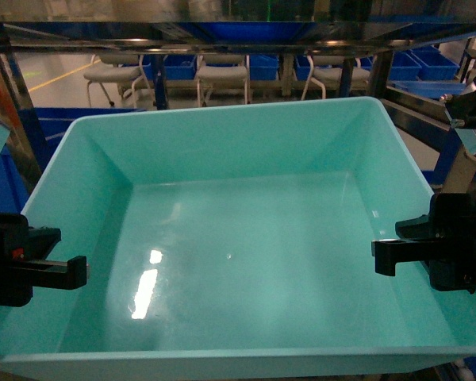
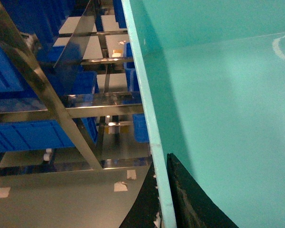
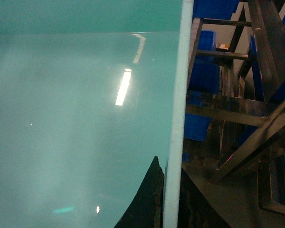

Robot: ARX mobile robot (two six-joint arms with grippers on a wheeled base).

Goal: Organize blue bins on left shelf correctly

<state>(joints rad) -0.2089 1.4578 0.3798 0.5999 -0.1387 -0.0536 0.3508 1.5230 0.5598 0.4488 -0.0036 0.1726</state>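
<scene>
A warehouse aisle of steel racking and royal-blue bins runs behind — white stools on the far floor. Up front, an aqua tub fills the head view, held between both arms. Left gripper clamps the tub's left wall, one finger inside, one outside; right gripper does likewise on the right wall — rim pinched btwn black fingers. Tub interior is bare and glossy w/ light glare. Rack rails lie outboard of the left fingers.
</scene>
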